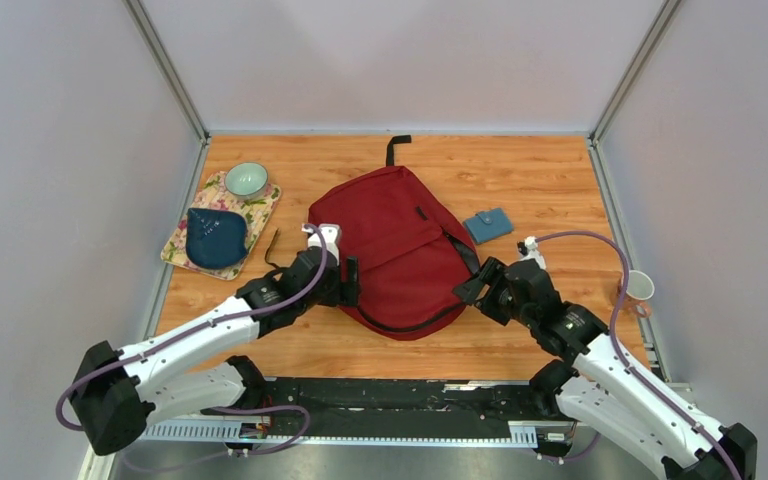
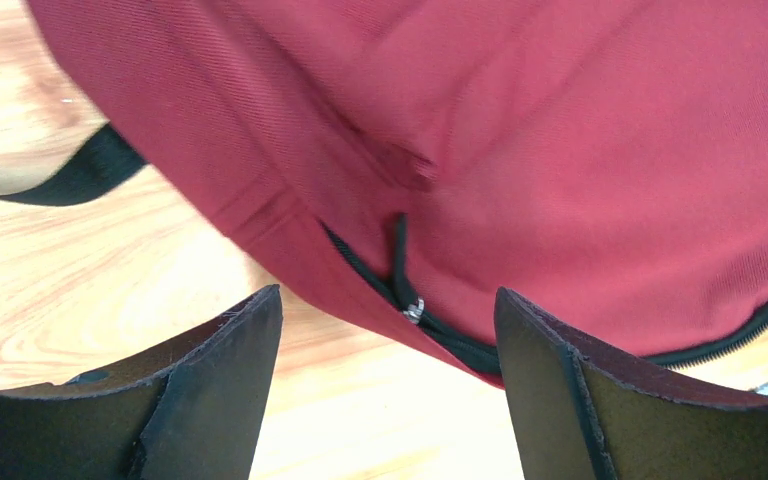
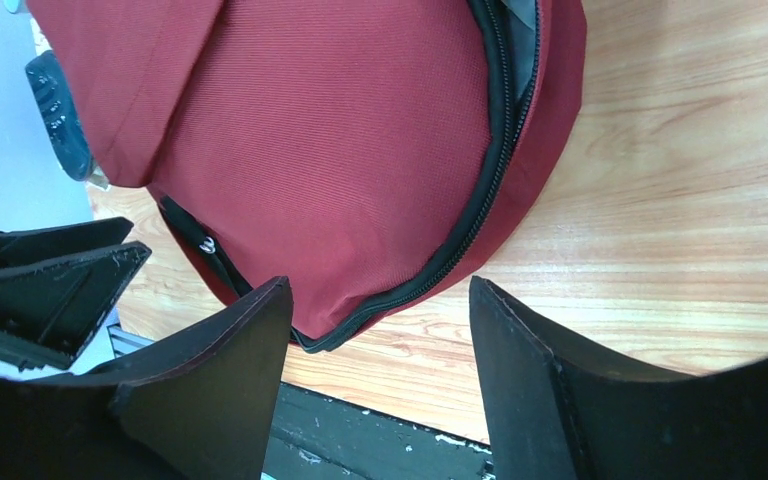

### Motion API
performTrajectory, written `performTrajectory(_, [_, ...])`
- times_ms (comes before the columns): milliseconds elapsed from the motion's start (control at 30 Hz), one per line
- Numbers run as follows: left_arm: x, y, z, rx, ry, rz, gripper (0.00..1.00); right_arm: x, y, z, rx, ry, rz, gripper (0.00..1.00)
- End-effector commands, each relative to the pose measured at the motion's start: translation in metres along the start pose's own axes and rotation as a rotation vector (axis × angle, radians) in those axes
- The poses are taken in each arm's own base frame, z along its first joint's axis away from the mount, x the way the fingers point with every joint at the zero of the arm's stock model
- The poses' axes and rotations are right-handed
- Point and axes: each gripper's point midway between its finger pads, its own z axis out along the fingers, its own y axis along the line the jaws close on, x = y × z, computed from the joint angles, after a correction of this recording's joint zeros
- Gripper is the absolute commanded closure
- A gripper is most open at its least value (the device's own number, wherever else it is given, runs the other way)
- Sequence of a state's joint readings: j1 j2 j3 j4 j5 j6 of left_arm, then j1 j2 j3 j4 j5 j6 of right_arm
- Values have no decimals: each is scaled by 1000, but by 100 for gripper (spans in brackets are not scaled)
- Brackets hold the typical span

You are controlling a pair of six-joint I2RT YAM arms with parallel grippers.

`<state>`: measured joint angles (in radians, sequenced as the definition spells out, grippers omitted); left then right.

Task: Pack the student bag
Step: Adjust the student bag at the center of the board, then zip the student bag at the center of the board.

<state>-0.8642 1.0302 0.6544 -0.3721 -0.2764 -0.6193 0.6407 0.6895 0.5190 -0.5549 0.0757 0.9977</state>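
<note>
At the far left, a floral mat (image 1: 265, 207) carries a dark blue dish (image 1: 215, 237) and a pale green bowl (image 1: 246, 180). The left jaws stand spread and empty at the left edge of the student bag (image 1: 395, 240). Both wrist views show a metal zipper pull (image 2: 413, 310) on black cord. The bag is dark red twill, rounded, and lies flat mid-surface (image 1: 540, 170) on pale wood grain. The right jaws, also spread, hold nothing beside its curved black zipper (image 3: 480, 215).

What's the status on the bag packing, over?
Left gripper open, zipper pull just ahead. Right gripper open, empty. Student bag flat on the table between them. Nothing in the way.
</note>
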Motion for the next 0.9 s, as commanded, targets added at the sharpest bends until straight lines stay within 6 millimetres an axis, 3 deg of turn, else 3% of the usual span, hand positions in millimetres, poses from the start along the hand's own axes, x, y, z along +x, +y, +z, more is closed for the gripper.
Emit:
performTrajectory(0, [-12,20,-4,-28,-37,-80,15,-18,19,-11,-74,-77,-18,32])
performTrajectory(33, [-11,28,-1,-42,-35,-101,15,-25,25,-17,-90,-98,-25,32])
performTrajectory(267, [-17,32,9,27,-62,-193,14,-34,54,-29,-172,-95,-110,33])
performTrajectory(533, [-13,31,22,74,-84,-275,16,-7,92,-18,-307,97,-153,36])
performTrajectory(867, [-25,43,31,48,-141,-352,32,20,125,-3,-352,192,-234,41])
